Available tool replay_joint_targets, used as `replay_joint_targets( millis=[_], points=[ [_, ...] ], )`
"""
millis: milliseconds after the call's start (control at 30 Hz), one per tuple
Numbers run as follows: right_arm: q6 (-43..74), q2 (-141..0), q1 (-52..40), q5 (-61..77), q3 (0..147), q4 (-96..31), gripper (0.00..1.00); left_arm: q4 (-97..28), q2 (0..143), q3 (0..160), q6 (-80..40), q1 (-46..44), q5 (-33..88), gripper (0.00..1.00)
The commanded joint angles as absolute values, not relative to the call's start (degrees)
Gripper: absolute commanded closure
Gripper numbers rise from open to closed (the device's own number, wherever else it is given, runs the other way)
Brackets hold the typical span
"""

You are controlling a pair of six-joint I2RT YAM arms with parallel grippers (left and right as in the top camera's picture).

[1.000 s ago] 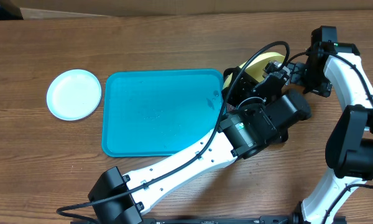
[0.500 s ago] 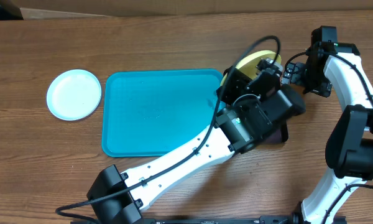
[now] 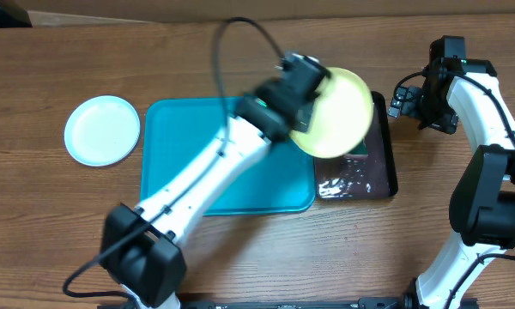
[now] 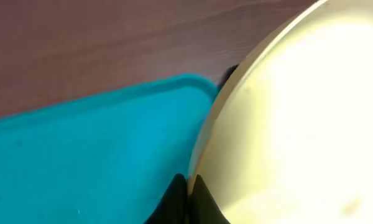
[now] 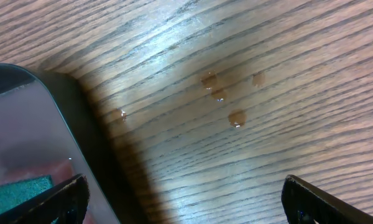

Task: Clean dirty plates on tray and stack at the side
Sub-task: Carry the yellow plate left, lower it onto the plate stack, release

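Note:
My left gripper [image 3: 305, 86] is shut on the rim of the yellow-green plate [image 3: 336, 113] and holds it tilted in the air mostly over the black tray. In the left wrist view the fingers [image 4: 188, 186] pinch the plate's edge [image 4: 298, 124] above the turquoise tray [image 4: 81, 162]. A white plate [image 3: 102, 130] lies on the table left of the tray. My right gripper [image 5: 183, 199] is open and empty over bare wood beside the black tray; in the overhead view it [image 3: 409, 96] is at the far right.
A black glossy tray [image 3: 369, 172] with wet residue lies right of the turquoise tray, partly under the lifted plate; its corner shows in the right wrist view [image 5: 25, 124]. Several water drops [image 5: 221, 96] sit on the wood.
My left arm has swung down and left, moving the yellow-green plate toward the turquoise tray. The right arm has not moved.

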State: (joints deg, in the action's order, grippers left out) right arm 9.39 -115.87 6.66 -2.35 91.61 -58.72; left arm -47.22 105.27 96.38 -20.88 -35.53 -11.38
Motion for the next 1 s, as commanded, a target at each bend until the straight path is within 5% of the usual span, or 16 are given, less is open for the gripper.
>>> replay_joint_targets(
  millis=[0,533,967],
  points=[
    [9.6,-114.6,6.5,-2.5,92.6,-58.6,0.00,-49.5,105.8,97.7,-23.2,-24.8,5.8,0.96],
    [9.6,-114.6,6.5,-2.5,92.6,-58.6,0.00,-57.2,106.3,97.6,-23.4,22.1,13.1,0.96],
    [9.6,-114.6,6.5,-2.5,92.6,-58.6,0.00,-56.8,114.8,96.9,-23.9,34.9,4.3,0.96]
  ],
)
